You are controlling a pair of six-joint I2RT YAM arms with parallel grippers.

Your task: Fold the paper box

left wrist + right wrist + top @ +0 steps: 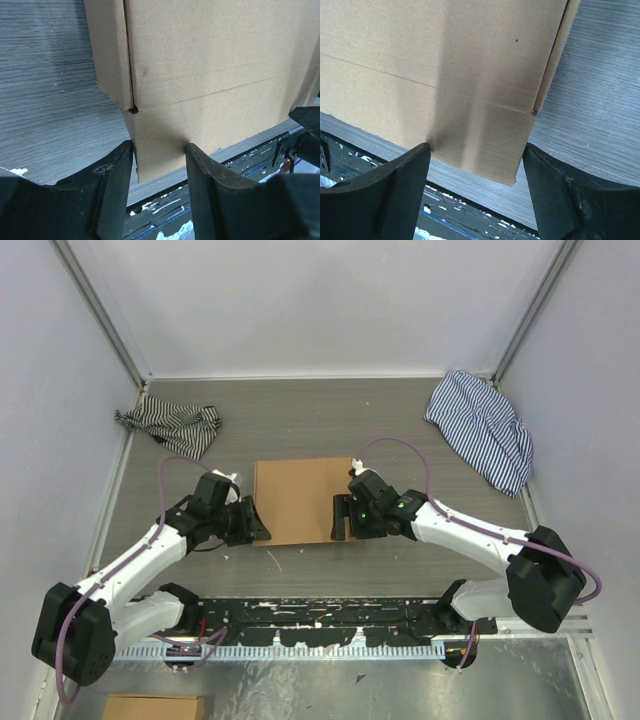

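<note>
Table (330, 420): grey wood-grain, the biggest thing here. The paper box (300, 500) lies on it approx mid-way across, a plain brown rectangle, top panel down and looking nearly flat from above. The wrist views show a crease running parallel to its near edge and a narrow side flap at each end, so the near strip is prob. the part left to fold or tuck.

Both arms come in low from the near side of the box, one per near corner, which makes sense for working that strip evenly from both ends.

Left gripper (250, 523) is at the box's near-left corner. Its jaws are spread moderately w/ the corner between them, one finger off the box's left edge and the other over the cardboard. Whether either pad presses the card I can't tell; nothing is pinched.

Right gripper (340, 517) is at the near-right corner. Its jaws are spread wide, straddling that corner, also pinching nothing.

Two striped cloths sit well apart from the box: the bigger blue-striped cloth (482, 430) beyond it to the right, the smaller dark-striped cloth (172, 425) beyond it to the left. Neither is in the way.

A spare cardboard piece (150, 707) lies well nearer than the box, behind the arm bases.
</note>
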